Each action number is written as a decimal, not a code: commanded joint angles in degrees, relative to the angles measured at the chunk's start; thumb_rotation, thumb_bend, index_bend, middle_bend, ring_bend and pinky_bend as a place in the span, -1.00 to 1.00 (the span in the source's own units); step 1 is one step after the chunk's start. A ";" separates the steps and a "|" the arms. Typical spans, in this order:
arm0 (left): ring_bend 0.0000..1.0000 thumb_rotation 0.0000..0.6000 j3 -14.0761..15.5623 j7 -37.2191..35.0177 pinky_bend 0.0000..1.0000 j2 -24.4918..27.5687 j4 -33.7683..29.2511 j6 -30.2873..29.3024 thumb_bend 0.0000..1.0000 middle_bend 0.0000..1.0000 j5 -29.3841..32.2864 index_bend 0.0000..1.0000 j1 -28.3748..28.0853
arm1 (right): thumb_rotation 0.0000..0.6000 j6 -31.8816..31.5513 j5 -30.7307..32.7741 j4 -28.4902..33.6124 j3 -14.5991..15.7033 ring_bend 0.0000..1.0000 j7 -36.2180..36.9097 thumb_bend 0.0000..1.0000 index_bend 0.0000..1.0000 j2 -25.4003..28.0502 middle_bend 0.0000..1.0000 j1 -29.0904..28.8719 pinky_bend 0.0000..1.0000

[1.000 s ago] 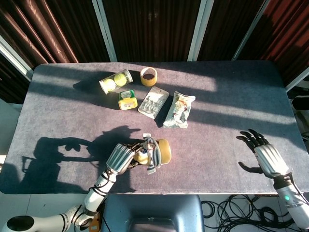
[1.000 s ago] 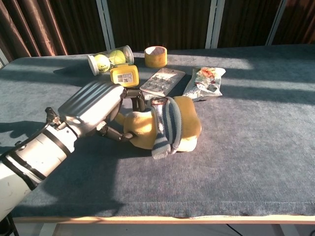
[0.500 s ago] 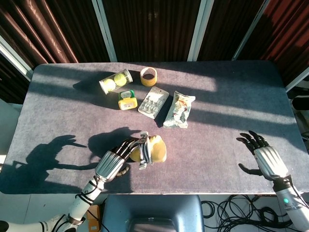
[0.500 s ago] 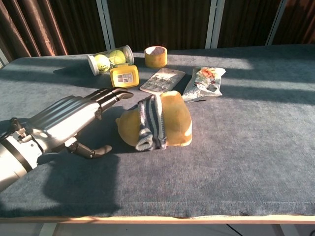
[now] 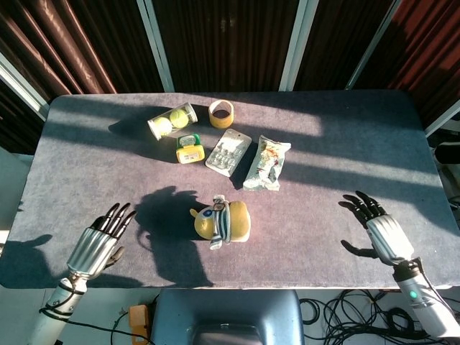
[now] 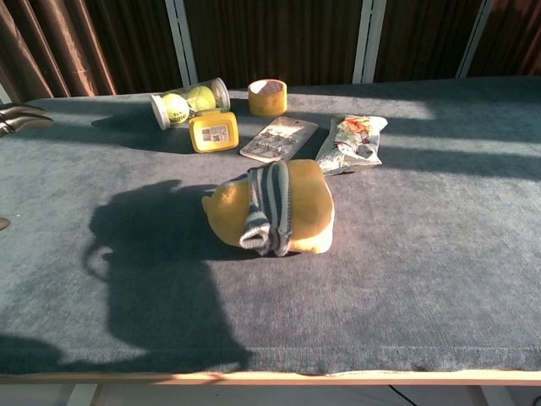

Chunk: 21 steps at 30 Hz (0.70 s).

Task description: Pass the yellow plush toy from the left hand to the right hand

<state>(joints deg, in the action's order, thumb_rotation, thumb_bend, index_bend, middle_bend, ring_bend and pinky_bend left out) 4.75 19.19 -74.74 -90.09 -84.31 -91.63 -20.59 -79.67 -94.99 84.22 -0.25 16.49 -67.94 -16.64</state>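
The yellow plush toy [image 5: 223,221] with a grey striped scarf lies on the table's front middle, held by nothing; the chest view shows the same plush toy [image 6: 275,209] lying on its side. My left hand [image 5: 97,244] hovers at the front left corner, fingers apart and empty, well left of the toy. In the chest view only its fingertips [image 6: 19,117] show at the left edge. My right hand [image 5: 377,226] is at the front right, fingers spread, empty, far right of the toy.
Behind the toy lie a clear tube of tennis balls [image 5: 172,120], a yellow box [image 5: 189,149], a tape roll [image 5: 221,113], a blister pack [image 5: 228,152] and a snack bag [image 5: 267,163]. The table's front edge [image 6: 270,374] runs just below the toy.
My left hand has let go of the plush toy and pulled back to the front left corner. The toy settled on the table. My right hand moved slightly inward.
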 commanded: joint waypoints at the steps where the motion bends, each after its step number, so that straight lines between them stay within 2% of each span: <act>1: -1.00 1.00 -0.53 -6.27 -0.38 2.92 2.65 -5.92 -0.44 -1.00 2.30 -1.00 5.30 | 1.00 -0.68 -1.30 -2.27 -1.22 -1.00 0.19 -0.69 -0.66 -3.53 -0.80 -1.47 -0.72; 5: -1.00 1.00 -2.52 -2.81 -0.38 2.48 3.72 -10.34 -0.44 -1.00 3.58 -1.00 8.25 | 1.00 2.51 -2.71 -0.45 -1.41 -1.00 -0.03 -0.70 -0.68 -5.14 -0.80 -4.50 -0.72; 9: -1.00 1.00 -1.57 -5.48 -0.38 3.18 3.37 -11.07 -0.44 -1.00 0.67 -1.00 9.16 | 1.00 6.20 -2.08 0.73 -2.68 -1.00 -5.25 -0.73 -0.70 -8.36 -0.80 -7.32 -0.72; 16: -0.95 1.00 -1.61 -7.85 -0.38 4.31 2.70 -11.03 -0.44 -1.00 -1.60 -1.00 9.99 | 1.00 17.97 3.56 0.25 -5.29 -1.00 -8.88 -0.76 -0.76 -15.77 -0.83 -14.25 -0.72; 21: -0.95 1.00 -2.18 -8.40 -0.38 4.55 2.52 -10.65 -0.43 -1.00 -1.83 -1.00 10.42 | 1.00 22.47 7.24 -2.51 -7.72 -1.00 -12.33 -0.77 -0.83 -21.81 -0.85 -18.15 -0.72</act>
<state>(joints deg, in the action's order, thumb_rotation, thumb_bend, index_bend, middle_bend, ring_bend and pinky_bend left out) 2.61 10.83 -70.22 -87.53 -95.00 -93.42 -10.22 -59.39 -89.78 83.20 -6.47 6.26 -87.13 -32.62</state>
